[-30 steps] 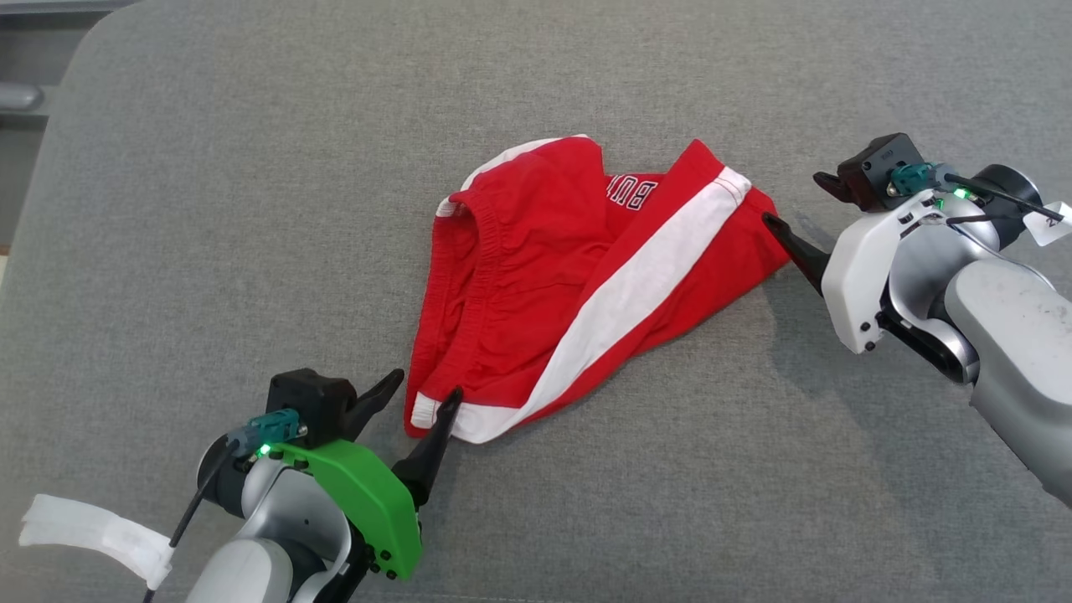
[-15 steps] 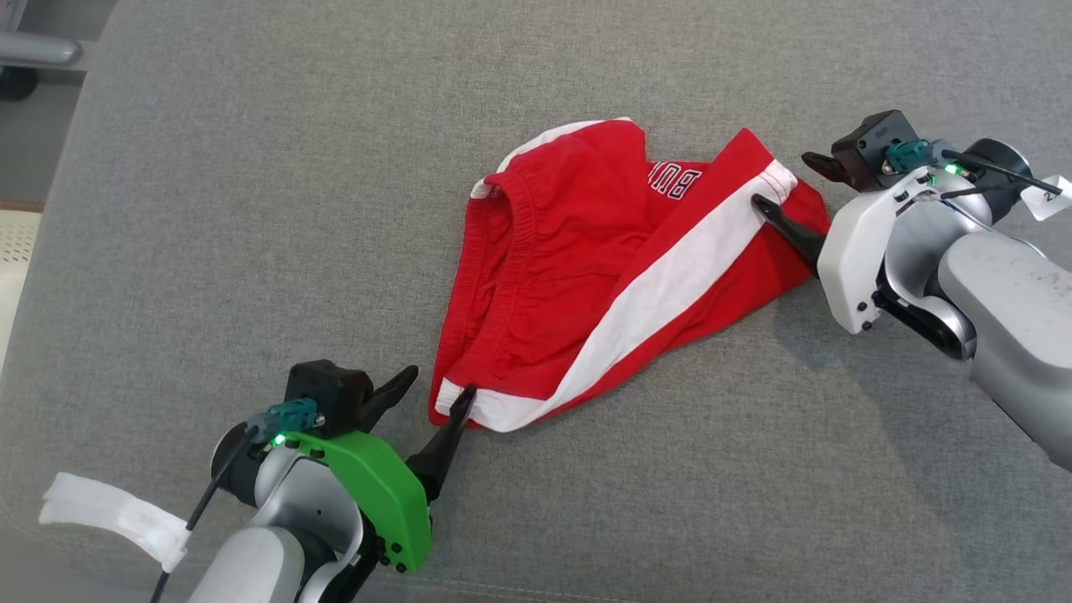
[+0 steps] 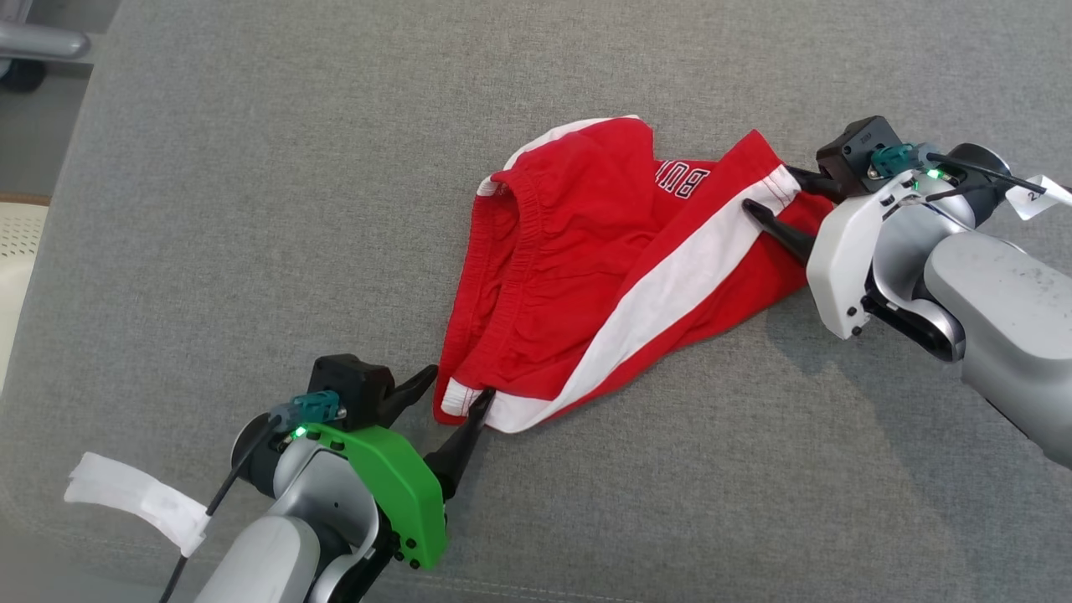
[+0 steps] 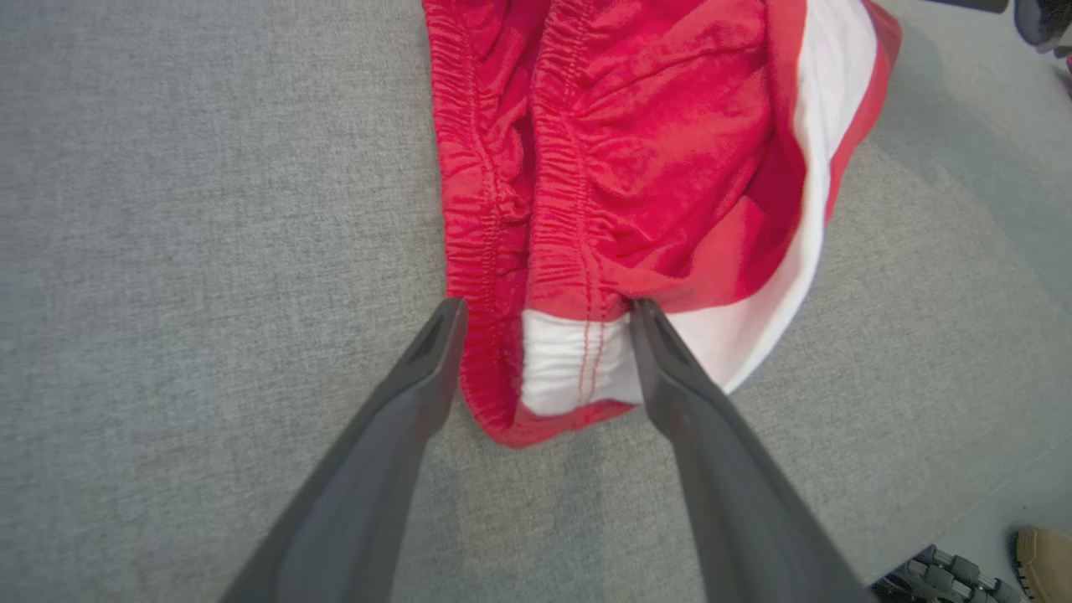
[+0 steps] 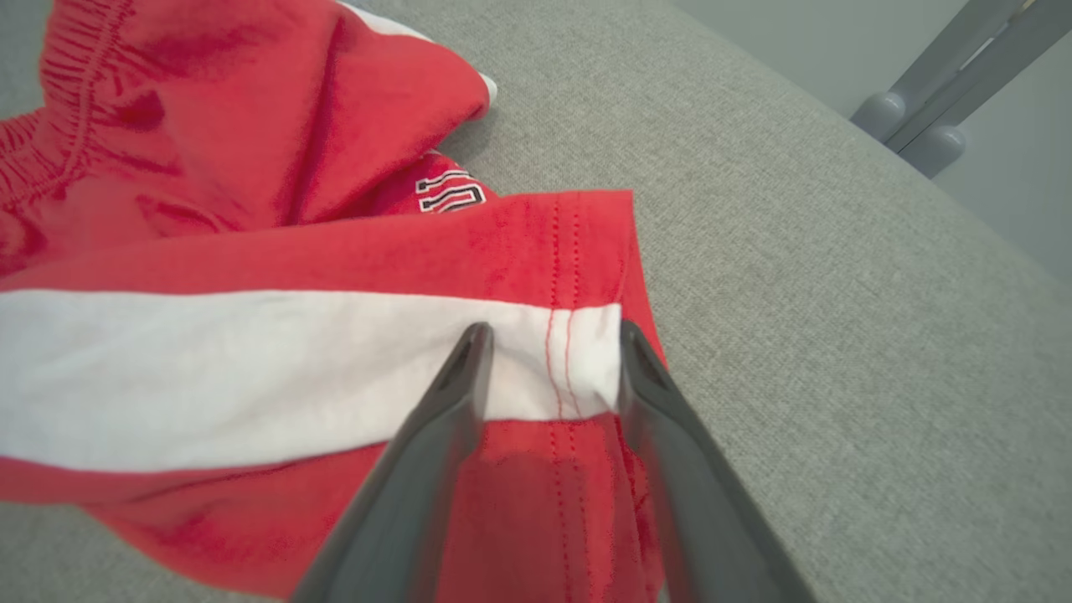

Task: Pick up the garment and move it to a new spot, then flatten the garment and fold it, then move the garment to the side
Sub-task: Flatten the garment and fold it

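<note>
A crumpled red garment [image 3: 586, 276] with a white stripe lies across a grey cushion [image 3: 251, 209]. The left gripper [image 3: 461, 381], fingers wide apart, straddles its waistband corner without clamping. The right gripper [image 3: 770, 187], fingers apart, brackets the striped hem, not pinching it. A grey tubular frame [image 5: 930, 142] stands well beyond.

Soft, even daylight keeps everything bright, casting a faint shadow on the grey upholstery [image 3: 787, 352] just below the fingers [image 3: 779, 230] of the right gripper [image 3: 772, 189], and the wide-angle wrist views stretch at their edges.
</note>
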Controlling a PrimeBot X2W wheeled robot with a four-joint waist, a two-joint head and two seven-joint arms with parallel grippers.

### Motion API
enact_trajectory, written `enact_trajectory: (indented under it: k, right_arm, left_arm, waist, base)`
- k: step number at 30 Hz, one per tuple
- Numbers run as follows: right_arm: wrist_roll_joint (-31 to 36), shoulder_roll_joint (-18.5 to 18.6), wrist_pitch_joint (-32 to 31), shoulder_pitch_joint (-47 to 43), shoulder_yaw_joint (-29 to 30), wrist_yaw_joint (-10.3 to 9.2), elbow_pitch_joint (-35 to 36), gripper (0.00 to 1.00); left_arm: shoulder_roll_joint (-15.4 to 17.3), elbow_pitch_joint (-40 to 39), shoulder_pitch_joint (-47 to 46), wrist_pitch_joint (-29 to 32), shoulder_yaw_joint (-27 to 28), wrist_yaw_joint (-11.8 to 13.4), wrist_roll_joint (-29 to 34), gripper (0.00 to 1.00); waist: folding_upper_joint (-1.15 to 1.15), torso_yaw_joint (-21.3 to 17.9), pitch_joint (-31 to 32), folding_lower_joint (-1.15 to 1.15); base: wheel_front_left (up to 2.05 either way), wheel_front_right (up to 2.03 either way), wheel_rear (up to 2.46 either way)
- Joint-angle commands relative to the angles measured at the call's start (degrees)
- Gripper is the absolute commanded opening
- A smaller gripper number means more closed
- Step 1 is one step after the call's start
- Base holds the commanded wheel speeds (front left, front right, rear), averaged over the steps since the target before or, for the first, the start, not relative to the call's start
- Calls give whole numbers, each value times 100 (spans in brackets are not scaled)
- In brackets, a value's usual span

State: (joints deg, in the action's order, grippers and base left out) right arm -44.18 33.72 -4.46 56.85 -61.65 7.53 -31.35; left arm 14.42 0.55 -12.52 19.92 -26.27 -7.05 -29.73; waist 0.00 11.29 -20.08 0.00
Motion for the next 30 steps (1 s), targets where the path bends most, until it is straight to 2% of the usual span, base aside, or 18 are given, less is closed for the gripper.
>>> enact_trajectory:
  k: [1,9,10,11,12,13,22,30]
  right_arm:
    - [-80,41,-12,67,-60,-8,-26,0]
    - [-414,70,35,232,-339,-8,-33,0]
    - [-444,75,51,243,-367,-8,-32,0]
    - [-488,84,67,252,-396,-8,-30,0]
    - [-541,91,84,256,-417,-8,-25,0]
    - [-580,97,127,269,-428,-8,-19,0]
    - [-863,258,459,404,-440,-8,180,0]
    - [-1482,758,861,623,161,-8,1040,0]
  left_arm:
    - [16,39,-117,7,-28,-19,-83,100]
    - [65,221,-176,-22,-132,-34,-156,100]
    - [69,237,-172,-19,-142,-35,-165,80]
    - [66,243,-167,-18,-150,-35,-184,45]
    - [73,246,-162,-22,-157,-36,-187,33]
    - [83,245,-154,-19,-165,-37,-209,0]
    - [295,-150,-233,-14,26,-17,-473,0]
    - [669,-1499,-529,271,658,161,-840,0]
  waist:
    - [0,2,-5,0]
    - [0,-55,-4,0]
    - [0,-68,0,0]
    - [0,-81,1,0]
    - [0,-92,7,0]
    - [0,-104,14,0]
    - [0,-282,222,0]
    - [0,-636,460,0]
  base:
    - [0,0,0]
    - [0,0,0]
    - [0,0,0]
    - [0,0,0]
    - [0,0,0]
    - [0,0,0]
    - [0,0,0]
    - [0,0,0]
